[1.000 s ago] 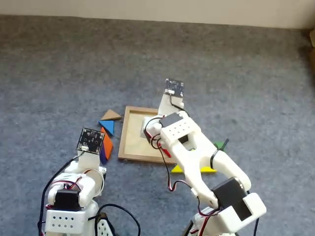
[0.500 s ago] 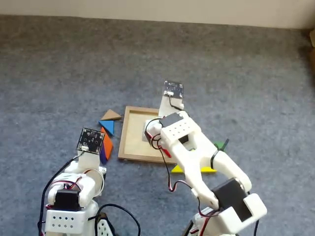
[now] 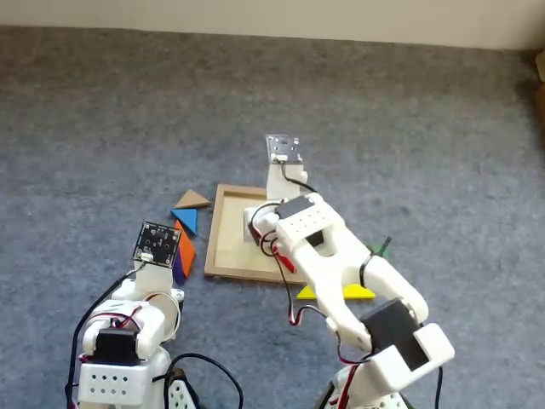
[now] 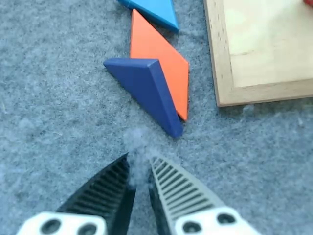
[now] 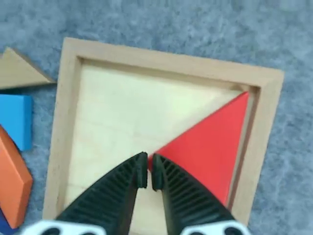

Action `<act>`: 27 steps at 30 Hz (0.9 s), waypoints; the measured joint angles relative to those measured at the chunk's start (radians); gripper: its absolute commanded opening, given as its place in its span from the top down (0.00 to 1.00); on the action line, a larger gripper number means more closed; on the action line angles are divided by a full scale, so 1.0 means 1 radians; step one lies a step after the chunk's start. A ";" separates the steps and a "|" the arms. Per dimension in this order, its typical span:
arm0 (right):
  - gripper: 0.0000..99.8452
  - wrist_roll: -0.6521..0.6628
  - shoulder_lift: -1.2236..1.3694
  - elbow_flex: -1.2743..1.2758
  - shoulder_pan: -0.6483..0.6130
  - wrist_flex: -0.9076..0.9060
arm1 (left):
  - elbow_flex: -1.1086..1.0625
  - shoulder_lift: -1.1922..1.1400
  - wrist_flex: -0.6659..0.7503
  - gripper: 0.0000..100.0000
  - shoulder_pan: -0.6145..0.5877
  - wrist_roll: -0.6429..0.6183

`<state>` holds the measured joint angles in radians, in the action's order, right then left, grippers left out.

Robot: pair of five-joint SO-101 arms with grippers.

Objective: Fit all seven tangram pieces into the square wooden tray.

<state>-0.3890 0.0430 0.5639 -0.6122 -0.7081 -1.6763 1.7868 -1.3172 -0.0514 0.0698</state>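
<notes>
Seven pieces, one tray, two arms. Left gripper: jaws all but together, holding nothing, low over the grey tabletop just short of the dark blue triangle. That triangle leans on the orange parallelogram. Blue piece and tan triangle: beyond these, all four off the left rim of the square wooden tray. Right gripper: jaws nearly closed, empty, tip at the tray's centre touching the apex of the red triangle, whose long edge lies along the right wall. Yellow triangle and green piece: outside, off the tray's right side. Step, as judged: seating red; push lightly and squarely toward the right wall, then lift straight up so it stays flush
</notes>
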 measured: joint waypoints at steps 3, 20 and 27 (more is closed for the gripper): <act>0.97 0.000 0.000 0.000 0.012 0.002 | 0.000 0.000 0.000 0.99 0.000 0.000; 0.97 0.081 -0.043 -0.006 0.049 -0.084 | 0.000 0.000 0.000 0.99 0.000 0.000; 0.97 0.281 -0.305 -0.005 0.143 -0.215 | 0.000 0.000 0.000 0.99 0.000 0.000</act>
<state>-0.1082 -0.2624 0.5593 -0.4695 -0.9229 -1.6763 1.7868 -1.3172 -0.0514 0.0698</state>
